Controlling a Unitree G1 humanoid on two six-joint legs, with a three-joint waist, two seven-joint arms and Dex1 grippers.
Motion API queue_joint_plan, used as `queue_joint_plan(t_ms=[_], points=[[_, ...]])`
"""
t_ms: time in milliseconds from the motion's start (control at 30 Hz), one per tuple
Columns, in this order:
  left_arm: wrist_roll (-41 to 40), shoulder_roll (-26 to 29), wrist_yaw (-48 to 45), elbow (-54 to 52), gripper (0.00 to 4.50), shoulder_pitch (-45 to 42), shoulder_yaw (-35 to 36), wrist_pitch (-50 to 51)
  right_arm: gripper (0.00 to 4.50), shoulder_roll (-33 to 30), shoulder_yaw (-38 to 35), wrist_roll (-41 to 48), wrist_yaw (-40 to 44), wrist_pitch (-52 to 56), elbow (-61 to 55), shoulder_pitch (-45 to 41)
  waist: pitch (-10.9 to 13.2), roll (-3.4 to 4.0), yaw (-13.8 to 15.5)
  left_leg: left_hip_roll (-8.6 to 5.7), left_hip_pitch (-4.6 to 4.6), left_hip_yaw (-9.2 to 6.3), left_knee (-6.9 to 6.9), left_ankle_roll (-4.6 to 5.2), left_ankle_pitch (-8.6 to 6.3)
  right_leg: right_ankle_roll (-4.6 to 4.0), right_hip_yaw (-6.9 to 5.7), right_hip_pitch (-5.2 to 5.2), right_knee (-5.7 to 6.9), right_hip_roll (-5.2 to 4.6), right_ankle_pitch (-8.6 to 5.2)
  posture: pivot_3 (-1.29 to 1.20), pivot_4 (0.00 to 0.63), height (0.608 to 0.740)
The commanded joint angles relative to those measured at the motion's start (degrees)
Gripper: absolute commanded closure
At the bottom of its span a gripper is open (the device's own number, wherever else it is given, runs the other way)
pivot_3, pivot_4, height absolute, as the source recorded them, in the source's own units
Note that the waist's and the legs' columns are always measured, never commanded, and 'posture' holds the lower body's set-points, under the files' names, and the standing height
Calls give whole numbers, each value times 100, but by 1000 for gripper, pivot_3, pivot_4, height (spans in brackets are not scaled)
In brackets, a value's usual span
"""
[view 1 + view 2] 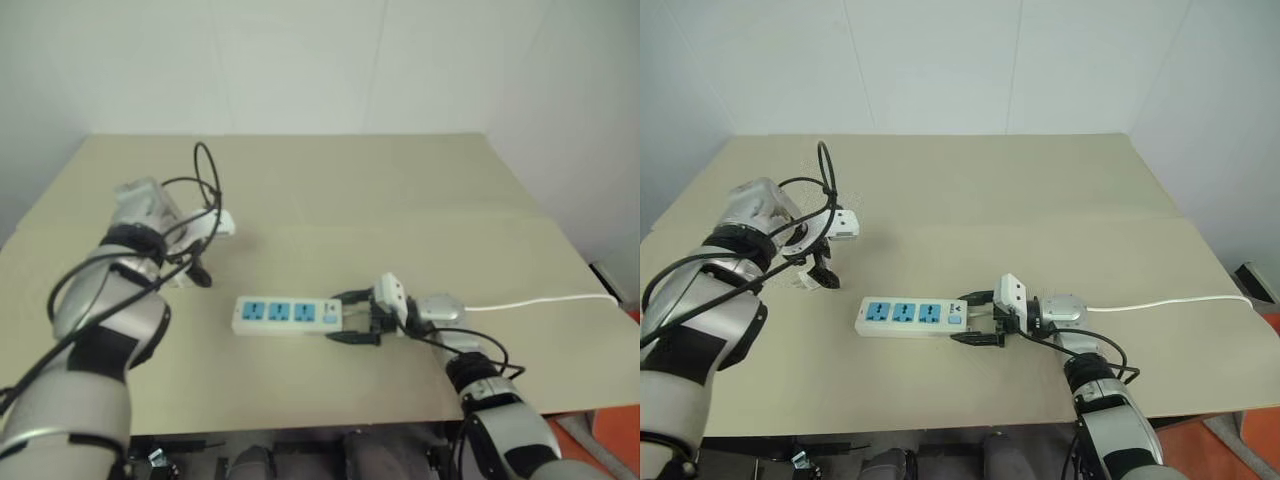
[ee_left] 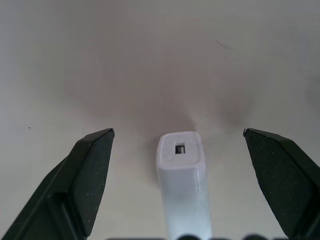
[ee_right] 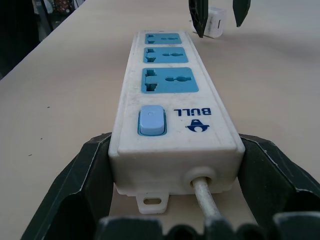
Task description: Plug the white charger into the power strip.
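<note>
Reaching for the white charger point(image 2: 180, 170) is the step in hand: left end effector point(image 2: 177, 145) hangs over it, fingers wide apart, one on each side, not touching. Charger sits on the counter point(image 1: 330, 190), to the robot's left of the power strip point(image 1: 285, 314) and a bit farther back, apart from it.

Right end effector point(image 3: 172, 165) straddles the strip's cord end; whether its fingers point(image 3: 82, 175) press the sides or just flank them, I cannot tell. Looks like a brace. All three blue sockets free, switch beside the nearest one.

Next, by my read: lower a bit, close on the charger's sides, lift, turn prongs down to a socket. Prongs aren't visible, so orientation is unconfirmed.

Surface: plain tan counter, seam across the middle, white cord point(image 1: 545, 300) trailing off to the right. Bare white walls point(image 1: 330, 60) behind.
</note>
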Motion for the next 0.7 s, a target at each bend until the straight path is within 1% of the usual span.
queue_joint_plan(t_ms=[33,200,300,333,400,433,467,500,600,633,700], points=[[121,-22,45,95,0,-220,93,37,1098,93,138,-152,-127,-73,78,35,0,0,-10,0,2,0,0,0,0,0,1,0,2,0,0,0,150,740],[230,-62,41,149,0,-231,113,57,1098,109,178,-158,-152,-89,105,33,-1,-1,-18,0,7,-1,0,0,0,0,2,1,7,2,0,0,150,740],[281,-66,34,160,510,-236,102,59,1098,109,204,-184,-177,-138,144,30,-1,-1,-18,0,10,-5,0,0,0,1,2,2,11,5,-1,0,150,740],[319,-68,48,164,778,-234,83,59,1098,110,209,-186,-181,-148,153,28,-1,-1,-18,0,11,-6,0,0,0,1,2,2,12,6,-1,0,150,740],[376,-64,112,167,1469,-213,65,22,1098,114,210,-185,-185,-153,166,18,-1,-1,-19,0,13,-8,0,0,0,2,2,3,14,7,-2,0,150,740],[370,-84,206,180,1711,-208,103,58,1098,116,211,-187,-186,-157,171,15,-1,-1,-19,0,13,-8,0,0,0,2,2,3,14,7,-2,0,150,740],[373,-107,281,194,2147,-211,134,99,1098,115,210,-187,-183,-157,174,13,-1,-1,-19,0,14,-8,0,0,0,3,2,4,14,7,-2,0,150,740],[377,-118,288,200,2404,-215,150,104,1098,116,210,-186,-181,-158,176,13,-1,-2,-19,0,15,-9,0,0,0,3,2,5,14,7,-2,0,150,740],[417,-127,163,188,3379,-237,131,28,1098,112,211,-191,-182,-164,189,16,-2,-3,-19,0,16,-9,0,0,0,3,2,6,15,7,-2,0,150,740],[415,-123,127,178,3475,-244,141,-5,1098,109,211,-193,-179,-164,195,14,-2,-3,-19,-1,18,-9,0,0,0,3,2,7,16,7,-2,0,150,740],[385,-132,167,161,3473,-277,199,-28,1098,102,208,-197,-183,-167,203,11,-2,-3,-19,-1,18,-10,0,0,0,3,2,7,16,8,-2,0,150,740]])
